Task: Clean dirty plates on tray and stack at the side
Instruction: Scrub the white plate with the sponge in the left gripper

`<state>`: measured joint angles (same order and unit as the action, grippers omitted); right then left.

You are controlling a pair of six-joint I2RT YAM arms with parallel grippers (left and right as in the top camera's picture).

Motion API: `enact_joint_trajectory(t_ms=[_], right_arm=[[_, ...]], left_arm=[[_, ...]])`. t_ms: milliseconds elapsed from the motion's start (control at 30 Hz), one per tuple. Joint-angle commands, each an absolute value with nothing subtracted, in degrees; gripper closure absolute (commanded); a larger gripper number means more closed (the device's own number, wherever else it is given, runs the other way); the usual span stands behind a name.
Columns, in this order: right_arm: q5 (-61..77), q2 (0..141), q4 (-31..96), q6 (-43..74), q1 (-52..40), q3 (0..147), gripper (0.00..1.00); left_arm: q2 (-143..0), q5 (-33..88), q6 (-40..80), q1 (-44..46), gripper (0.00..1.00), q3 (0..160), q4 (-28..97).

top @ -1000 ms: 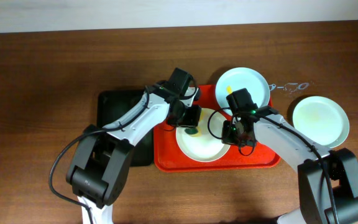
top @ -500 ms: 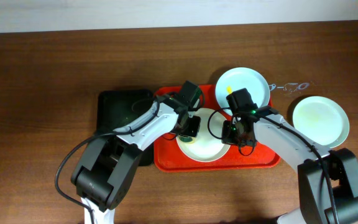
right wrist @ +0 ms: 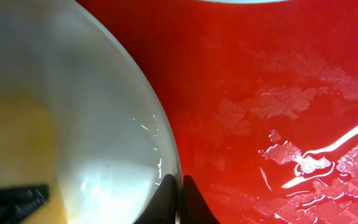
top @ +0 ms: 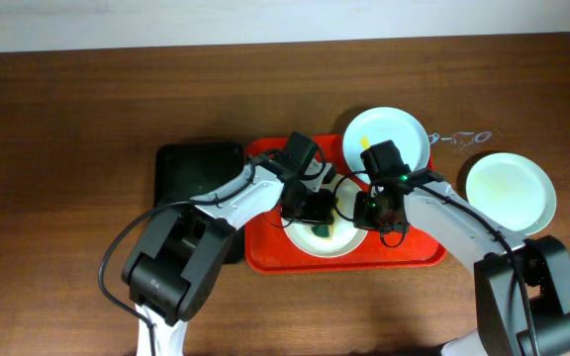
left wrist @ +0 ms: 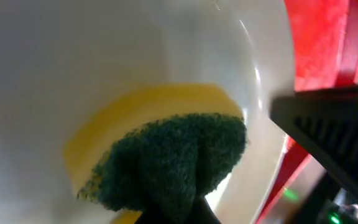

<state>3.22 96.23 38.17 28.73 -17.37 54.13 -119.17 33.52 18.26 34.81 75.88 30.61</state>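
- Pressing a green-and-yellow sponge [left wrist: 166, 155] onto the plate [top: 332, 245] in the tray [top: 265, 259], the left gripper [top: 317, 220] is clamped on it, clearest from its own wrist.
- Only the right wrist shows the right gripper [right wrist: 176, 198] pinched on that plate's rim.
- Overhead adds a second plate [top: 386, 133] at the tray's far corner.

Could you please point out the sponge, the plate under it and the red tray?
sponge [left wrist: 173, 155], left wrist view, on its dark green scrubbing side.
plate under the sponge [right wrist: 73, 93], right wrist view, on its glossy inner surface.
red tray [right wrist: 278, 74], right wrist view, on its bare wet floor.
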Motion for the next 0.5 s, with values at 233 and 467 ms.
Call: enact_joint_trajectory(t_ms=[233, 467], right_arm=[[4.5, 96.9, 37.5, 29.2, -18.0, 54.9, 0.96], [4.5, 96.9, 37.6, 29.2, -18.0, 54.9, 0.96]], left_arm=[[-110.5, 11.8, 19.9, 34.7, 1.00, 81.1, 40.9], [-113.8, 5.9, 21.6, 35.8, 1.00, 79.7, 40.8]])
